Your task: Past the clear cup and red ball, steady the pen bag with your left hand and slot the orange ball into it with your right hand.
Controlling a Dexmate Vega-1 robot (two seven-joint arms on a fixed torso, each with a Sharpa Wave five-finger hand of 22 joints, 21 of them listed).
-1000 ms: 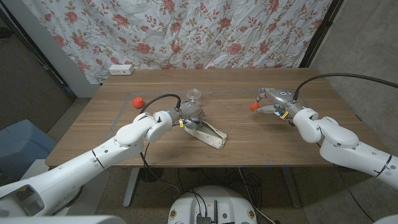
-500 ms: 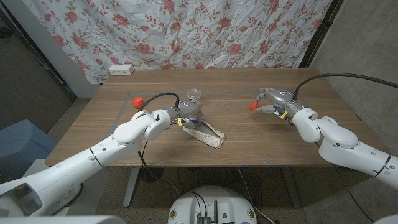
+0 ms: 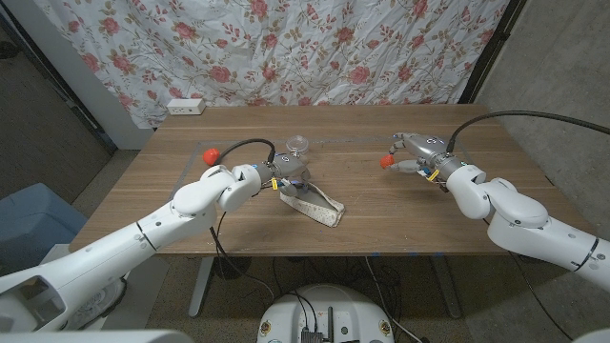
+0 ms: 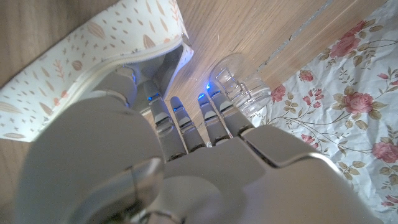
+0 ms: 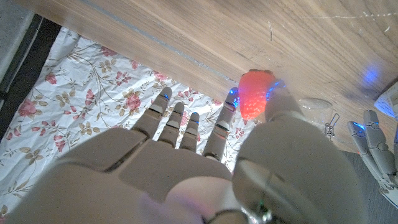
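- Pinched between thumb and a fingertip of the right hand (image 3: 412, 152): the small orange ball (image 3: 387, 162), held over the right half of the brown wooden counter (image 3: 400, 214), other fingers spread apart.
- Well apart, toward the robot's left from that ball: the cream patterned fabric pen bag (image 3: 317, 206), lying on the counter near the middle, long axis slanting from beside the left hand toward the near edge and a little rightward.
- Nearer the pen bag by far: the left hand (image 3: 288, 177), at the bag's far end, just in front of the clear plastic cup (image 3: 298, 145); small red ball (image 3: 213, 154) farther left, clear of both.
- Needed next, as a judgement: a leftward carry of the orange ball across open counter to the bag's mouth, which appears to run along its length from the left hand.
- Left wrist view: fingers (image 4: 178, 127) at the bag's open lip (image 4: 155, 53), cup (image 4: 244, 84) just beyond; actual grip on the fabric hard to confirm, probably pressing or holding the edge.
- Right wrist view: ball (image 5: 255, 93) plainly against the thumb (image 5: 283, 109), a contact too small to read from the head camera.
- Head view alone: the gap between ball and bag, and the bag's slant.
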